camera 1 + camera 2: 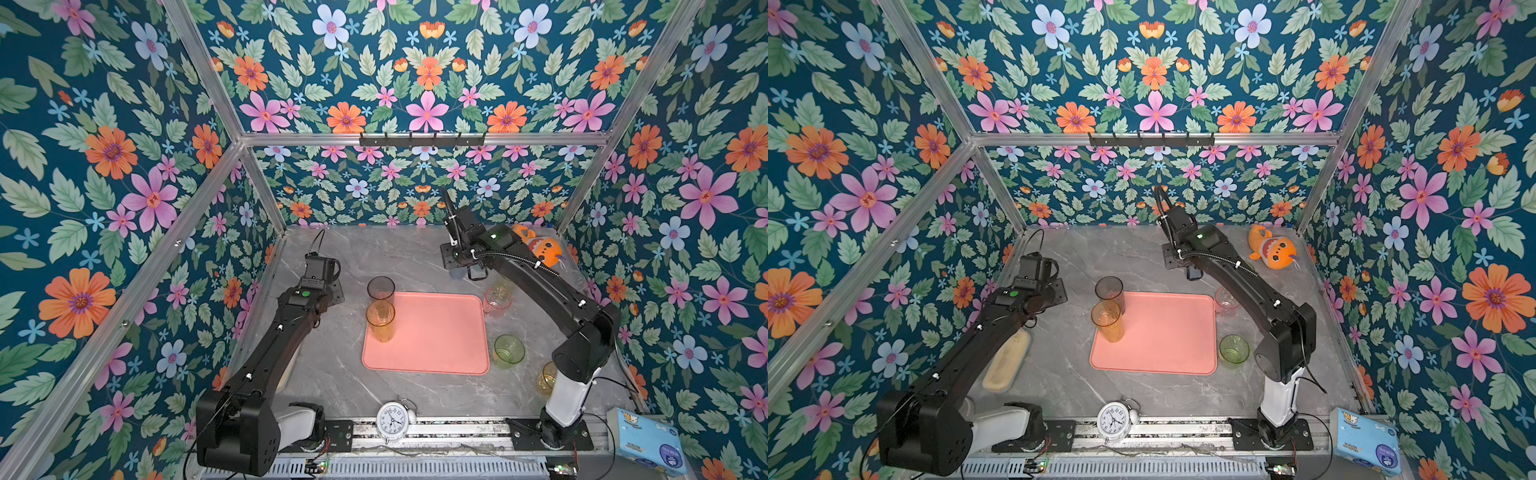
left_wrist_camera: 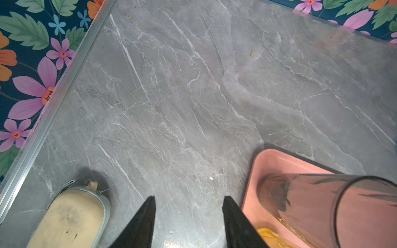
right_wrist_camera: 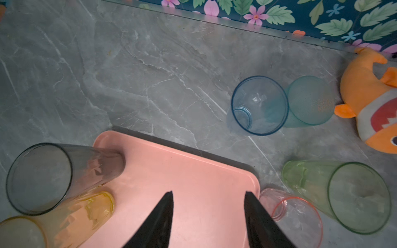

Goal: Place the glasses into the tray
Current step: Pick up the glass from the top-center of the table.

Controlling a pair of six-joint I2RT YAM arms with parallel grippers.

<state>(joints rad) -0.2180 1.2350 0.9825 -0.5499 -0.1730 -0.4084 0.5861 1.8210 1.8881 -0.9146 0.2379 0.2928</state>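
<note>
A grey marble table inside walls of flowered wallpaper, seen from above, with two black robot arms reaching in from the near edge.

Nearest, a white alarm clock sits on the front rail, and a blue tissue pack lies at the near right corner. A yellow glass stands near the right arm's base, partly hidden by it. At the left, under the left arm, lies a cream pouch.

In the middle lies the tray, salmon pink. A short green glass stands on the table just right of its near right corner. Two tall glasses stand upright in the tray along its left edge: an amber glass, and a grey glass just behind it in the far left corner.

The left gripper hangs over bare table just left of the tray, its fingers spread apart with nothing between them. The right gripper hangs over the tray's far right corner, also released and empty.

Just right of that corner, on the table, stand a short pink glass and a tall green glass. Farther back stand a blue glass and a teal glass, side by side. An orange plush toy lies in the far right corner.
</note>
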